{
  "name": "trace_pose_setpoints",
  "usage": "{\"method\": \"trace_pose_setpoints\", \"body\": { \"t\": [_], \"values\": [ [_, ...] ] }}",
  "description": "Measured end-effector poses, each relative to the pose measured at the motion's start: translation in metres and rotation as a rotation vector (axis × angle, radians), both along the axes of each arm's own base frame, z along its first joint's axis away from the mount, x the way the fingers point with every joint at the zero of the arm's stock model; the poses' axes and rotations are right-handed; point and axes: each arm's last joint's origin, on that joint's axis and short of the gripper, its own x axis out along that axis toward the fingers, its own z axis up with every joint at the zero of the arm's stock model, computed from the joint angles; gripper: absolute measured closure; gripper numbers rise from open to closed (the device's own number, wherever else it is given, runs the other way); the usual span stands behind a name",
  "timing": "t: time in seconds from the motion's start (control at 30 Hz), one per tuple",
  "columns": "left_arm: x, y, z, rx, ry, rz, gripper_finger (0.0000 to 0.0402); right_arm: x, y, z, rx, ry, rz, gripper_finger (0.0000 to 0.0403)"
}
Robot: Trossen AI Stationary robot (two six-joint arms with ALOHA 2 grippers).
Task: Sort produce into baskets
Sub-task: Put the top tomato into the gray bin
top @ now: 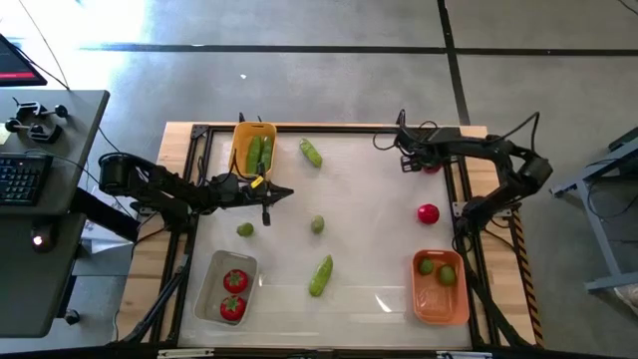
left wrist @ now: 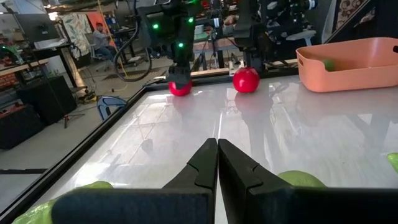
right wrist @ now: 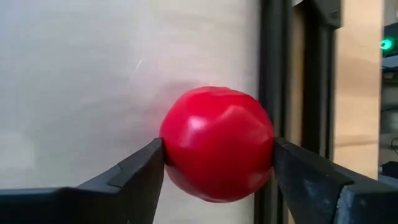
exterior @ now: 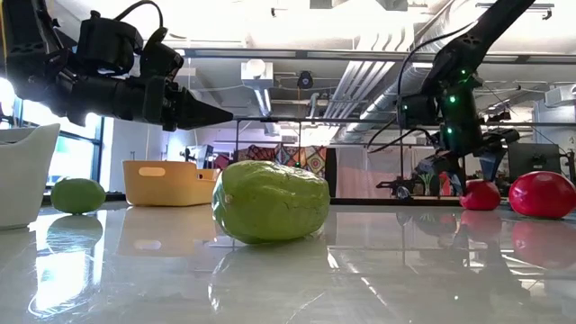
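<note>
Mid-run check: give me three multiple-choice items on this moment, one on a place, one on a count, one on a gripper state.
1. The right gripper is at the table's:
A. far right edge
B. near left corner
C. centre

2. Tomatoes in the clear basket:
A. none
B. two
C. four

3. The left gripper is:
A. wide open
B. shut on a lime
C. shut, empty

Answers: 1 A, the high view shows it by the far right rail. 2 B, two red tomatoes lie inside. 3 C, its fingers meet with nothing between them.
</note>
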Motion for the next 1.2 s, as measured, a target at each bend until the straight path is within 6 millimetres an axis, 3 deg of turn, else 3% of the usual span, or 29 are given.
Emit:
{"method": "trace_pose_setpoints", "body": {
  "t": [0.17, 0.5, 0.67, 0.93, 1.07, 1.2],
  "values": [
    [0.0, 0.0, 0.0, 0.0, 0.0, 0.0, 0.0401, 0.015, 0.019, 0.011, 0.037, -0.07, 0.088, 0.0137],
    [0.0, 0.0, 0.0, 0.0, -0.001, 0.0, 0.0401, 0.034, 0.061, 0.036, -0.04, -0.181, 0.266, 0.0137],
    [0.0, 0.0, 0.0, 0.0, 0.0, 0.0, 0.0401, 0.051, 0.083, 0.045, -0.104, -0.317, 0.386, 0.0137],
    [0.0, -0.001, -0.002, -0.004, 0.023, -0.019, 0.0401, 0.083, 0.116, 0.042, -0.172, -0.586, 0.645, 0.0138],
    [0.001, -0.011, -0.008, 0.08, 0.088, -0.195, 0.04, 0.092, 0.129, 0.036, -0.171, -0.724, 0.771, 0.0138],
    [0.012, -0.024, -0.005, 0.171, 0.132, -0.237, 0.038, 0.097, 0.14, 0.033, -0.166, -0.829, 0.879, 0.0138]
  ]
}}
